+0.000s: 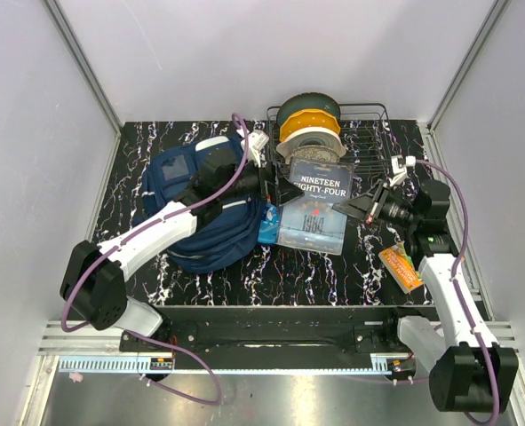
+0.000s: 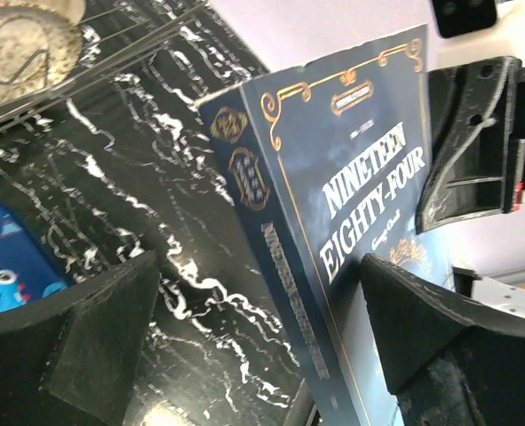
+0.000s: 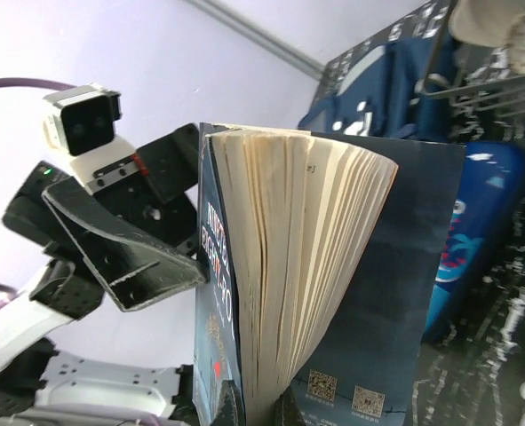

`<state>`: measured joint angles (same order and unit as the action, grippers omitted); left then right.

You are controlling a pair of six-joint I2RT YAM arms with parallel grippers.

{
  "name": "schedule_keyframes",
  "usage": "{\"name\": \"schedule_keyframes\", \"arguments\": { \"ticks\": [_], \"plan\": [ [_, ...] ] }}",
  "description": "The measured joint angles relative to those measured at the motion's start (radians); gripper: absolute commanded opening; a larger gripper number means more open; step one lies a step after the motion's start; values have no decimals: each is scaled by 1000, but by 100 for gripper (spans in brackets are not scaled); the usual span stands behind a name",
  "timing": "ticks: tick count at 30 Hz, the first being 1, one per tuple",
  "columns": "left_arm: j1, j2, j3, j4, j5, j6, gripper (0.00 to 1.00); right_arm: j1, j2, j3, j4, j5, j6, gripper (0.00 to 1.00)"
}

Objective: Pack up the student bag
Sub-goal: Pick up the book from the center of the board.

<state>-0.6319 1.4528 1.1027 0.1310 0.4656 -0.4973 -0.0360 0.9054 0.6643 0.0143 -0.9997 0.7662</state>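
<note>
Top external view: from my remote seat I read positions here as on a clock face, with 12 at the far wall.
Table: a black slab with white marble veining; everything below sits on it.
Student bag: the large navy blue fabric backpack with white patches lies slumped at about 9 o'clock, and my left arm crosses over it.
Rack: a black wire basket at 12 o'clock holds a row of round dishes in dark green, yellow and white.
Book: a dark blue paperback titled Nineteen Eighty-Four is at the centre, at 3 o'clock of the bag. The right wrist view shows its pages fanned.
Pencil case: a small bright blue patterned pouch sits between bag and book, just beside both.
Packet: a small orange wrapper lies at 4 o'clock, near my right arm.
Left gripper: the jaws are spread wide and grip nothing. The book's spine stands between the two fingers; I cannot tell whether they touch it.
Right gripper: pinched tight on the book's edge from the 3 o'clock side, holding it.
</note>
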Motion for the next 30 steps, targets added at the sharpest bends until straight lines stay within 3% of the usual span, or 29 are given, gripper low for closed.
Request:
{"name": "schedule_keyframes", "arguments": {
  "ticks": [8, 13, 16, 17, 20, 21, 23, 25, 27, 29, 30],
  "plan": [
    [4, 0, 2, 99, 101, -78, 99, 110, 77, 35, 169, -64, 93, 0],
    [13, -6, 2, 105, 137, -76, 97, 147, 122, 96, 113, -101, 29, 0],
    [16, -12, 2, 103, 144, -70, 73, 151, 139, 126, 83, -116, -14, 0],
    [17, -14, 2, 104, 146, -71, 57, 152, 145, 133, 76, -119, -26, 0],
    [17, -27, 2, 105, 151, -72, 30, 161, 178, 155, 37, -125, -79, 0],
    [17, -32, 2, 107, 154, -74, 15, 164, 193, 164, 11, -123, -104, 0],
    [18, -45, 2, 97, 153, -89, 0, 175, 220, 188, -31, -115, -151, 0],
    [18, -52, 2, 95, 138, -77, 0, 184, 243, 214, -65, -104, -198, 2],
    [18, -58, 1, 84, 130, -74, 0, 190, 257, 236, -94, -95, -221, 31],
    [19, -74, -8, 76, 95, -65, 0, 196, 271, 257, -118, -80, -228, 67],
    [18, -85, -15, 74, 80, -61, 0, 197, 277, 262, -124, -72, -226, 73]
  ]
}}
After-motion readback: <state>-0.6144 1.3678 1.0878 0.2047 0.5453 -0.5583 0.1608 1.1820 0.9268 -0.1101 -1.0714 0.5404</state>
